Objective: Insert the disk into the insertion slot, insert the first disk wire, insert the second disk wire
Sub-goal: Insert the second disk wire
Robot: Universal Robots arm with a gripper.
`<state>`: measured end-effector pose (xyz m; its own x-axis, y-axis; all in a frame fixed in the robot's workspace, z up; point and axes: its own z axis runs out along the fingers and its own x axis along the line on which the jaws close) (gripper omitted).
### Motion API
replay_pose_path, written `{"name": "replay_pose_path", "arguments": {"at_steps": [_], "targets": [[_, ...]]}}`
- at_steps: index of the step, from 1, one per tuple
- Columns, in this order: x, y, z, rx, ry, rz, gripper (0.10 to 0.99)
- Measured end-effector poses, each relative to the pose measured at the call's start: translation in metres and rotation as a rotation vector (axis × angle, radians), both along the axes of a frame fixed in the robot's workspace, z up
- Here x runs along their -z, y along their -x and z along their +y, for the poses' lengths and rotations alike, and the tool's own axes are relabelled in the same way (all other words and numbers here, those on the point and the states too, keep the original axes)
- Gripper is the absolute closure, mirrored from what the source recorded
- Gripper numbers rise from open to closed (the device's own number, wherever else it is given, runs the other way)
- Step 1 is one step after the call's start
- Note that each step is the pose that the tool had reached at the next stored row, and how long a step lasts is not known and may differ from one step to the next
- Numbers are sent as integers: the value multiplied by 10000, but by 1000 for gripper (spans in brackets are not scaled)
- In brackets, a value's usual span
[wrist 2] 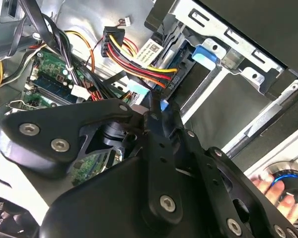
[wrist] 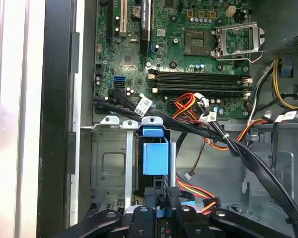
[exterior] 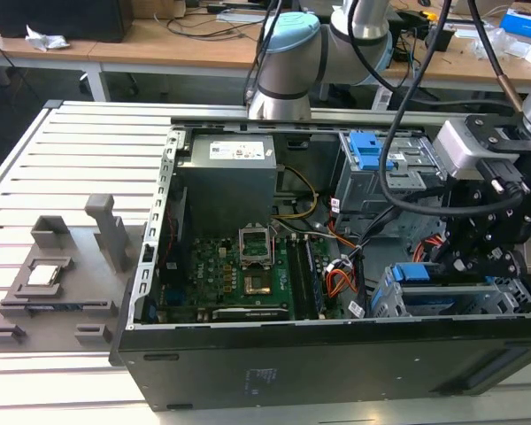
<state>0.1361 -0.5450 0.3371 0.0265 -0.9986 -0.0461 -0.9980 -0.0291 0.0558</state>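
The disk sits inside the insertion slot [exterior: 451,303], a silver perforated cage at the case's front corner on the exterior view's right. Its blue carrier [exterior: 418,272] shows at the cage's open end and appears in both wrist views [wrist: 155,157] [wrist 2: 206,53]. A red, yellow and black wire bundle [wrist 2: 134,57] ends in a black plug [wrist 2: 172,79] against the disk's end. My gripper [exterior: 465,266] hangs just above that end. In the second wrist view its fingertips [wrist 2: 151,106] stand close together on a light-blue wire plug [wrist 2: 137,88].
The motherboard [wrist: 198,54] lies beyond the cage, and black cables [wrist: 223,141] cross above it. A taller grey bay with a blue latch [exterior: 372,150] stands at the case's back. A hand [wrist 2: 268,191] rests by a blue-ringed knob. A grey fixture [exterior: 53,283] lies on the slatted table.
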Motion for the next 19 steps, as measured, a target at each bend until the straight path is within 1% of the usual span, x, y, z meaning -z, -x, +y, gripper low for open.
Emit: {"name": "replay_pose_path", "arguments": {"at_steps": [1,2,3,4,5,7,8,9,19], "targets": [[-131,0,14,0,11,1,855],[-224,1,60,1,28,1,855],[-328,1,106,1,43,1,937],[-405,1,135,1,50,1,980],[-484,0,157,0,57,1,980],[-588,0,159,1,58,1,980],[-626,0,160,1,59,1,980],[-640,0,160,0,59,1,980],[-654,0,160,0,58,1,980]]}}
